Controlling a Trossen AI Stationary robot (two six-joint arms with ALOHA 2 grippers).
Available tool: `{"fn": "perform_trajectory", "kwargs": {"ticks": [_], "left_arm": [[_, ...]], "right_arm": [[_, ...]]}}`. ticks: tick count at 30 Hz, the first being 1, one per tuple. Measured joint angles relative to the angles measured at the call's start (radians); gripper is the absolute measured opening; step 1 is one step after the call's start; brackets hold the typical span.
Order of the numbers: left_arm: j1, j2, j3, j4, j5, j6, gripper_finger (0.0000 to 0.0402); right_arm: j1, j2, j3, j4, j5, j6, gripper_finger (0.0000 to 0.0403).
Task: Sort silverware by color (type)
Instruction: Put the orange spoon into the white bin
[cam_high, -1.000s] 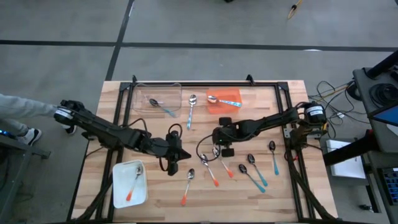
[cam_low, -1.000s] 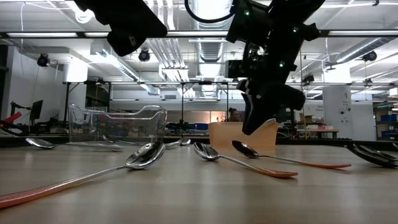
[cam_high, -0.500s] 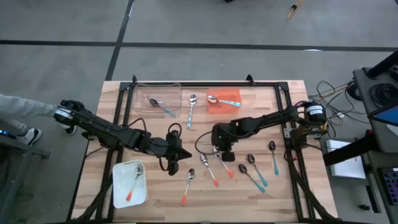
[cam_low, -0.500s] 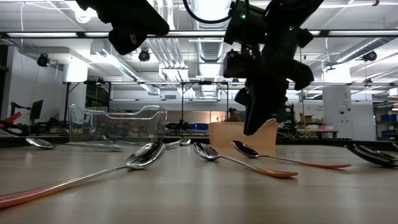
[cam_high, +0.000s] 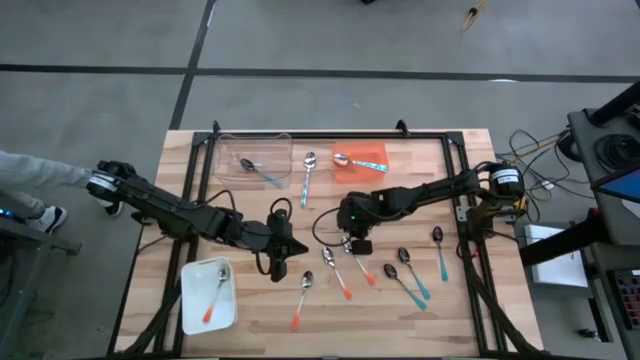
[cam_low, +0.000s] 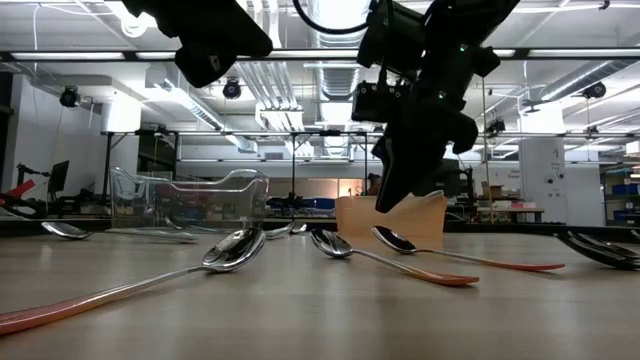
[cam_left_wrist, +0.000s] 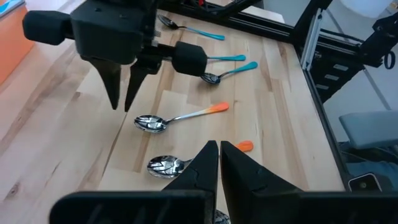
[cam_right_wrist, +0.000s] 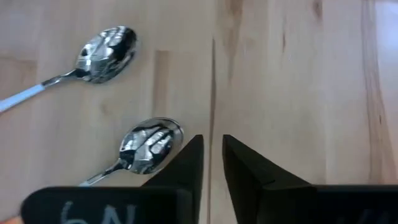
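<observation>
Several spoons lie flat on the wooden table (cam_high: 250, 320). Two orange-handled spoons (cam_high: 336, 271) (cam_high: 361, 266) lie just near of my right gripper (cam_high: 352, 240), and a third (cam_high: 302, 297) lies farther left. Three teal-handled spoons (cam_high: 420, 275) lie to their right. My right gripper hangs above the table in the low view (cam_low: 386, 203), its fingers a narrow gap apart with nothing between them; a spoon bowl (cam_right_wrist: 149, 142) lies beside one finger. My left gripper (cam_high: 278, 266) waits shut over the table's middle left.
At the far edge stand a clear container (cam_high: 255, 158) holding a teal-handled spoon and an orange container holding a spoon, with a light-blue-handled spoon (cam_high: 307, 175) between them. A white tray (cam_high: 195, 300) at the near left holds an orange-handled spoon. A black frame (cam_high: 330, 135) rims the table.
My right gripper has turned at the wrist and its fingers have swung a little toward the table's left, staying above the orange-handled spoons. No spoon has moved.
</observation>
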Motion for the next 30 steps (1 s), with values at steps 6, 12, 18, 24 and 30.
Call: {"fn": "perform_trajectory", "kwargs": {"ticks": [6,12,18,24,30], "left_arm": [[0.000,0.000,0.000,-0.001,0.000,0.026,0.0000],[0.000,0.000,0.000,-0.001,-0.002,0.035,0.0000],[0.000,0.000,0.000,0.000,-0.002,0.048,0.0000],[0.000,0.000,0.000,0.000,-0.002,0.048,0.0000],[0.000,0.000,0.000,0.011,-0.002,0.048,0.0000]], "right_arm": [[0.001,0.000,-0.002,-0.007,-0.017,-0.003,0.0137],[-0.004,0.006,-0.017,0.010,-0.123,-0.001,0.0196],[-0.008,0.006,-0.100,0.167,-0.121,0.007,0.0207],[-0.009,0.007,-0.175,0.287,-0.121,0.020,0.0208],[-0.009,0.007,-0.271,0.458,-0.121,0.024,0.0207]]}}
